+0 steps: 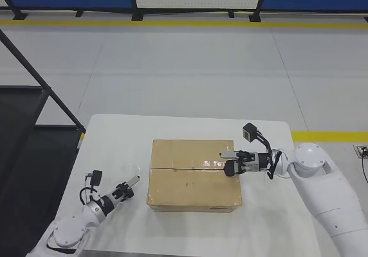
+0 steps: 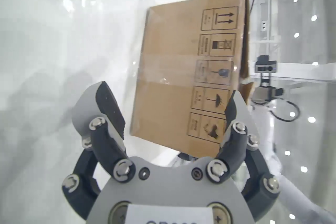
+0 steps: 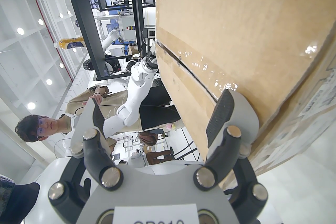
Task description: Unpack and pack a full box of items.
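Well, first the big brown cardboard box (image 1: 193,173) (image 2: 189,72) (image 3: 236,38). Sits in the middle of the flat white table (image 1: 119,138), long side across, with both top flaps down and meeting in a line along the middle. Wears a strip of shiny clear tape (image 1: 190,168) (image 3: 199,64) over that line. Shows a row of small black printed signs (image 2: 214,72) on the short side that faces the left arm. Next, the left gripper (image 1: 131,186) (image 2: 168,95). Hangs low over the table, near that short side of the box but apart from it, and points straight at it. Has its two dark padded fingers (image 2: 109,104) spread wide, let go, gripping nothing. Then the right gripper (image 1: 228,166) (image 3: 157,100). Hovers over the top of the box, near the end closest to the right arm, right by the taped line. Has its fingers (image 3: 220,114) spread wide too, let go, with nothing clamped between them. Puts one finger just at the box top beside the tape; too hard to tell whether touching or only very close. Past the table, a pale grey floor with a yellow line (image 1: 341,136), and a black metal frame (image 1: 17,54) off on the left arm's side.
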`<state>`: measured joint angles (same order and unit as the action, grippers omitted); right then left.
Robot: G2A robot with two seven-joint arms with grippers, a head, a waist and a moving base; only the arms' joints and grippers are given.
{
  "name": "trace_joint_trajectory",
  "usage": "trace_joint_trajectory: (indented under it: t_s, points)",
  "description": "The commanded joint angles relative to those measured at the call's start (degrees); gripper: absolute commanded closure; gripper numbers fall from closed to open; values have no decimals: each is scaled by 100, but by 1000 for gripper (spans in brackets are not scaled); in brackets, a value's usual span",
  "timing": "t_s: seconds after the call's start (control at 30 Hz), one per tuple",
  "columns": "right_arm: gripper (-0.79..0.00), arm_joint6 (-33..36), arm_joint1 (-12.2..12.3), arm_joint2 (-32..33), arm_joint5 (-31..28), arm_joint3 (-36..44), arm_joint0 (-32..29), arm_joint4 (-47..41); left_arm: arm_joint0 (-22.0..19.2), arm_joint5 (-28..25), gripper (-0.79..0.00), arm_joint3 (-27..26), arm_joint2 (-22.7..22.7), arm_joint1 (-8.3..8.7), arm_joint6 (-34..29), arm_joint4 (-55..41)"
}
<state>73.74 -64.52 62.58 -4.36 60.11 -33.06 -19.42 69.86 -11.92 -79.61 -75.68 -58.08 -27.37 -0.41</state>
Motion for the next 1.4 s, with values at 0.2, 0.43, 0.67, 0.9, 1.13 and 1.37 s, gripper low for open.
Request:
trace_joint_trajectory:
  t_s: [0.2,0.43,0.67,0.9,1.13,1.37]
  points:
    - [-785,0,0,0,0,0,0,0,-8,-481,-785,-180,98,50,823,2459]
    - [-785,0,0,0,0,0,0,0,101,-793,-785,-177,62,124,1561,4458]
    - [-785,0,0,0,0,0,0,0,204,-839,-785,-180,49,91,2010,4262]
    - [-785,0,0,0,0,0,0,0,209,-12,-785,-330,200,108,2139,5867]
    - [-785,0,0,0,0,0,0,0,-13,439,-785,-92,796,5,2465,7317]
    - [-785,0,0,0,0,0,0,0,-348,338,-785,421,1123,-122,3060,7597]
